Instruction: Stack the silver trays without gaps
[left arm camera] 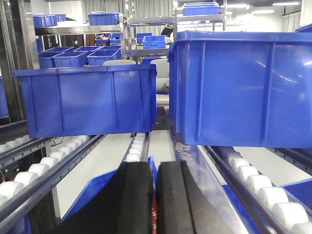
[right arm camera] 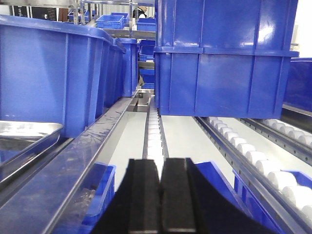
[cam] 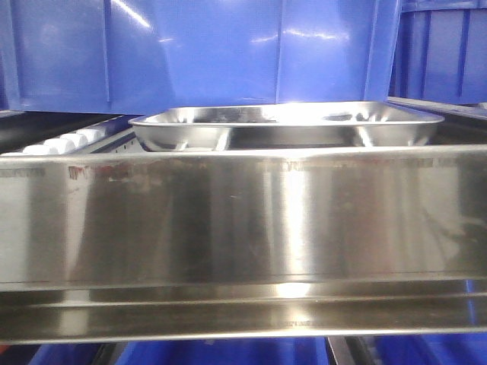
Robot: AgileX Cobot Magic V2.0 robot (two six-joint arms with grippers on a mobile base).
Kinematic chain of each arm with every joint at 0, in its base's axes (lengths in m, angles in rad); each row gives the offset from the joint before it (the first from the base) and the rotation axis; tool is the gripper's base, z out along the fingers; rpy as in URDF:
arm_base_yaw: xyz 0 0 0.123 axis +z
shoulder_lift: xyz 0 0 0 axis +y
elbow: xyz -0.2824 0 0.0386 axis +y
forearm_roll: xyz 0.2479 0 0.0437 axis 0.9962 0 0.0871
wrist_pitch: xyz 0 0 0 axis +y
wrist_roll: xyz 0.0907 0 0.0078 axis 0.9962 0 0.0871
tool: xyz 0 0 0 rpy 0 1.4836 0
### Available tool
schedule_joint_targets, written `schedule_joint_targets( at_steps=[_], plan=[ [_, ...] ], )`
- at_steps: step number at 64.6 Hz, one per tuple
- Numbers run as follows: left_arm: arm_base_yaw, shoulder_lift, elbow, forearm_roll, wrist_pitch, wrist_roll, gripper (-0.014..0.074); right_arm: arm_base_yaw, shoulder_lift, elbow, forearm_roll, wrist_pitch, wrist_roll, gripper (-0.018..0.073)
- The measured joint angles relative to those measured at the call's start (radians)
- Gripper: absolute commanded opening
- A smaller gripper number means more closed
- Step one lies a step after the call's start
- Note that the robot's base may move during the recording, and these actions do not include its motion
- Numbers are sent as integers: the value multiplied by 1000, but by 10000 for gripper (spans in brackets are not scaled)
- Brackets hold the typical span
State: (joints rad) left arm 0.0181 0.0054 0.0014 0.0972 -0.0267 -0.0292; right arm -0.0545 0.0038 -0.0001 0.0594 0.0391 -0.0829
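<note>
Tray (cam: 285, 125) sits beyond a steel wall (cam: 243, 220), before a blue bin (cam: 198, 53). Left pincer (left arm camera: 155, 170) and right pincer (right arm camera: 161, 168) are both closed and empty.

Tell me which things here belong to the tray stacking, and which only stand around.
For the job:
silver compartment tray
left gripper, shut
right gripper, shut

Just standing around:
blue bins
white rollers
steel conveyor rail

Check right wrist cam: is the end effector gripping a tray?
No, the right end effector has its pads closed against each other, with nothing between them.
</note>
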Motion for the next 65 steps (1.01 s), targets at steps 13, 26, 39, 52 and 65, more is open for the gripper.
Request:
schedule_joint_targets(
  at_steps=[13,26,39,52,65],
  plan=[
    [0,0,0,-13,0,0,24,0,0,0,0,0,0,-69],
    [0,0,0,-64,-73,0,24,0,0,0,4,-44,0,-69],
    [0,0,-13,-105,-158,0,24,0,-2,0,102,-273,165,-69],
    [0,-2,-194,-159,-28,0,24,0,-2,-24,126,-367,223,-69],
    [0,1,-394,-189,240,0,24,0,-4,-231,133,30,243,-69]
  ],
)
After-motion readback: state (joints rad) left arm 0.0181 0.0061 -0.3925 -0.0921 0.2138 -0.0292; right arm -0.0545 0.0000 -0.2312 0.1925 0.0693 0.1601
